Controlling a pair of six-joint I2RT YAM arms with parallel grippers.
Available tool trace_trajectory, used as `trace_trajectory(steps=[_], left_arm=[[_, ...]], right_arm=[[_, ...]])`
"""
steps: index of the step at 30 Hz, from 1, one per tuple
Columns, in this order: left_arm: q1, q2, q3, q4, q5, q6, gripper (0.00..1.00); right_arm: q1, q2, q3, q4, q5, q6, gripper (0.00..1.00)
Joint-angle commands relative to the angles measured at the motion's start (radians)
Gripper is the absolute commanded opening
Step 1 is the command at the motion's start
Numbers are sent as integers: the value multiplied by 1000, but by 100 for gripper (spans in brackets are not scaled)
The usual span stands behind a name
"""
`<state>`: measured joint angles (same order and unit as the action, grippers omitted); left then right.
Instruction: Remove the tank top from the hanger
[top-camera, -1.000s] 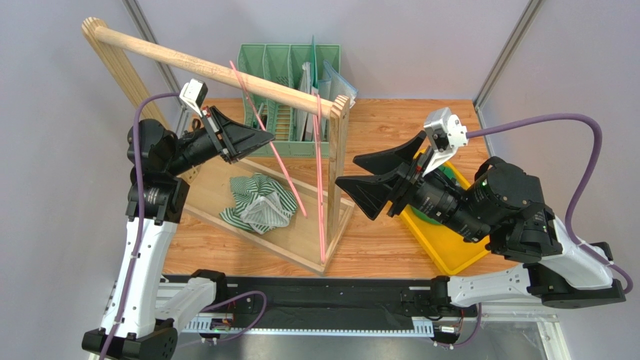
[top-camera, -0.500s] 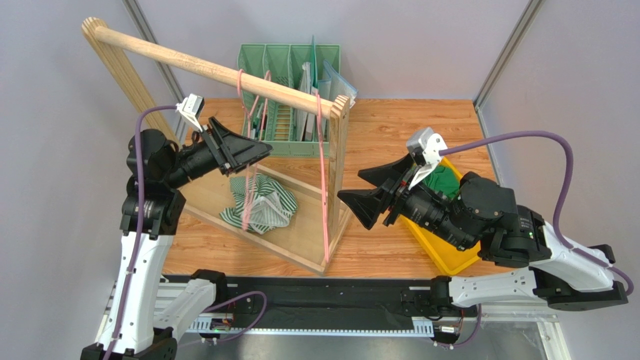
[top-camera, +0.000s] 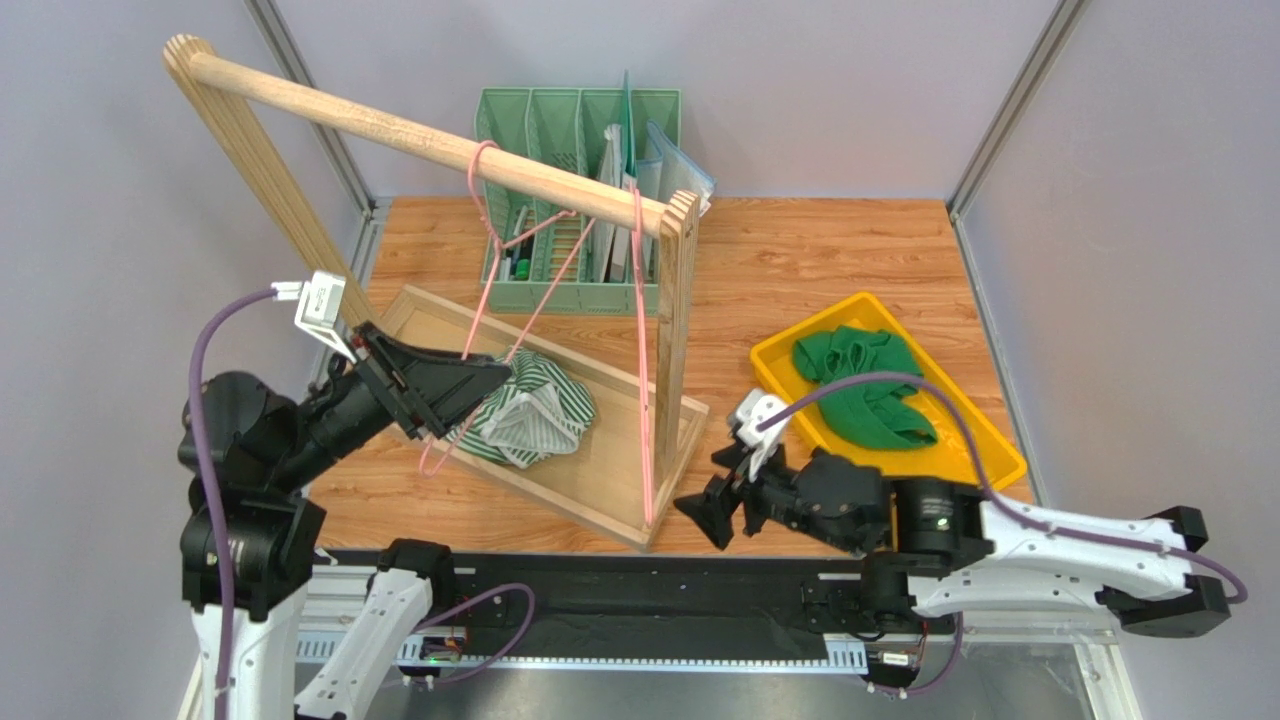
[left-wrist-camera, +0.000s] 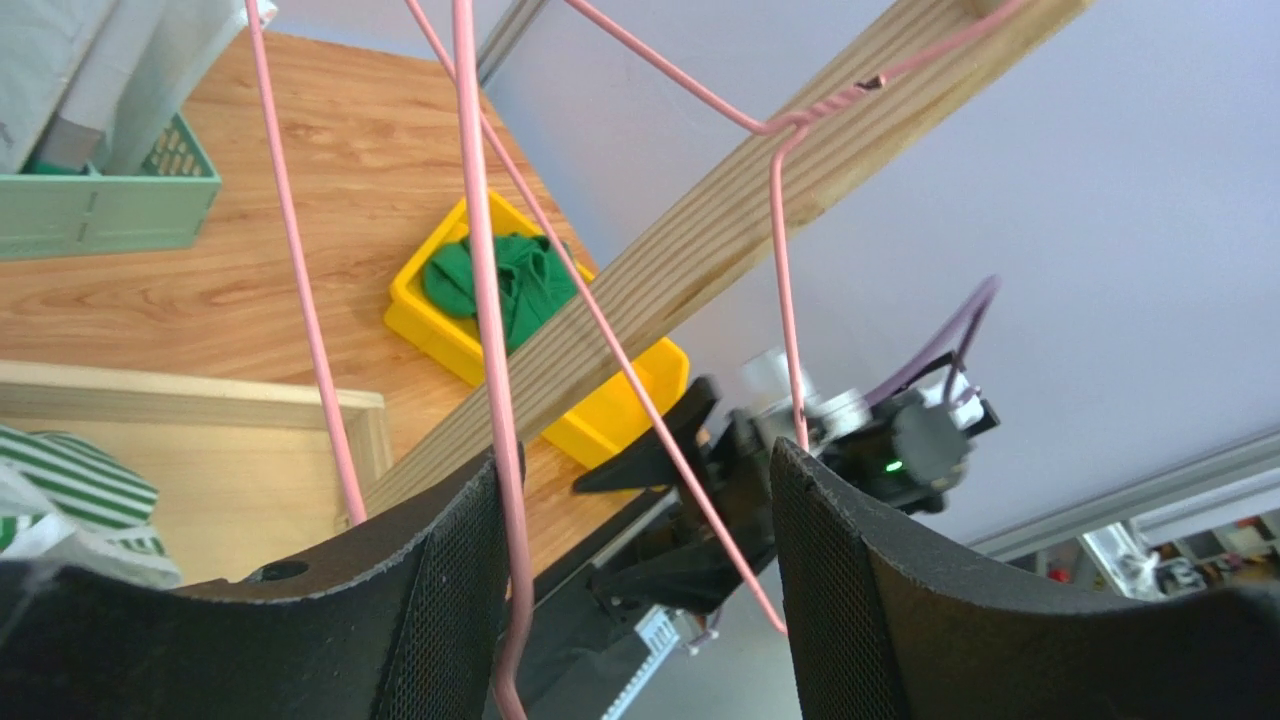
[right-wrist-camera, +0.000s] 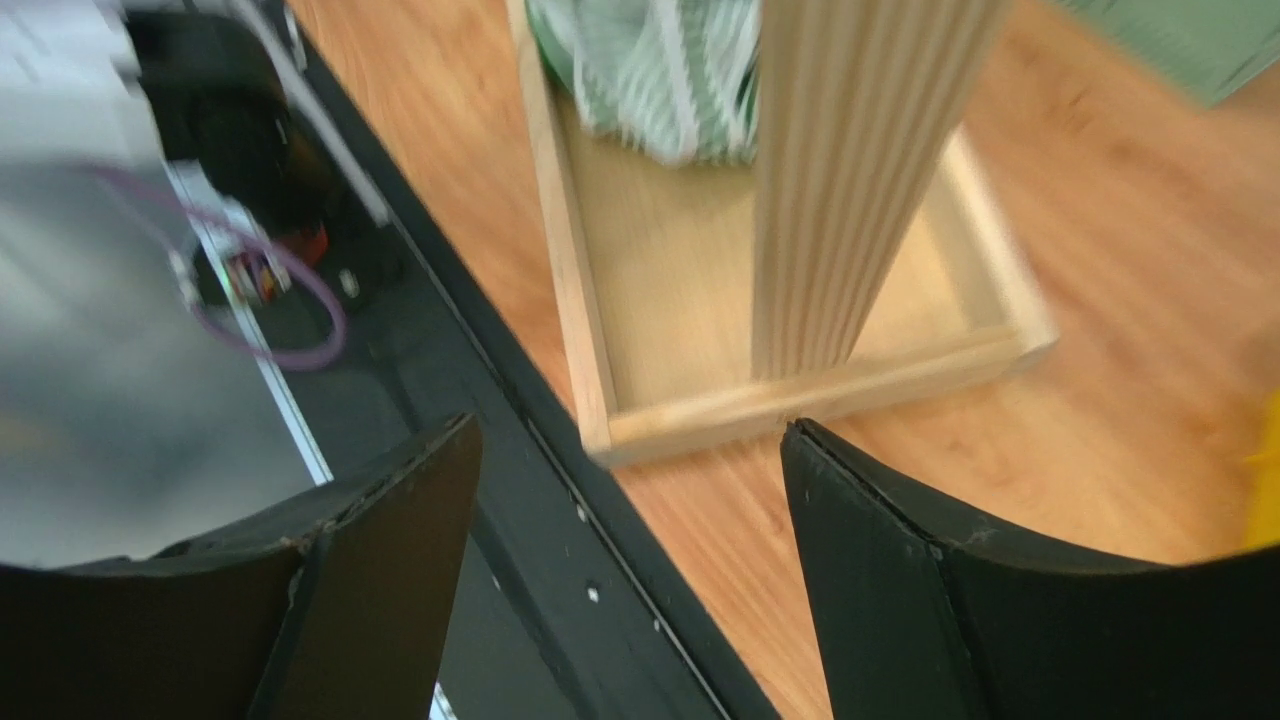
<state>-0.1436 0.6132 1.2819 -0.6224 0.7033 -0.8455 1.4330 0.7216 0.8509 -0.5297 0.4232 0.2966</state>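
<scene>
Left gripper (left-wrist-camera: 639, 480): gaping open, pink hanger (left-wrist-camera: 481, 270) passing loose between its jaws.
Right gripper (right-wrist-camera: 631, 450): spreading wide, holding nothing.
Progress: striped tank top (top-camera: 526, 413) lying off hanger; removal looking done.

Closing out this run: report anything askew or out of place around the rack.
The bare pink hanger on the rail hangs twisted, its wire passing between the jaws of the open left end effector. The striped tank top lies crumpled in the rack's base tray.

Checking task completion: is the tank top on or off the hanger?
Off. The tank top lies crumpled in the wooden base tray; the pink hanger hangs bare from the rod.
</scene>
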Motion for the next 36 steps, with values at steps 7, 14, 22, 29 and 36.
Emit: trace_trajectory(steps=[7, 14, 22, 29, 36], left_arm=[[-1, -95, 8, -180, -131, 151, 67], [1, -133, 0, -253, -169, 192, 67], [-1, -161, -10, -306, -185, 207, 67], [1, -161, 4, -347, -192, 235, 67], [1, -165, -4, -344, -196, 238, 67]], right_arm=[[99, 317, -382, 988, 57, -197, 83], [107, 727, -254, 1381, 107, -270, 88], [98, 1078, -78, 1740, 247, -424, 100], [-14, 1211, 45, 1662, 180, -378, 100], [-62, 1325, 131, 1603, 141, -379, 100]])
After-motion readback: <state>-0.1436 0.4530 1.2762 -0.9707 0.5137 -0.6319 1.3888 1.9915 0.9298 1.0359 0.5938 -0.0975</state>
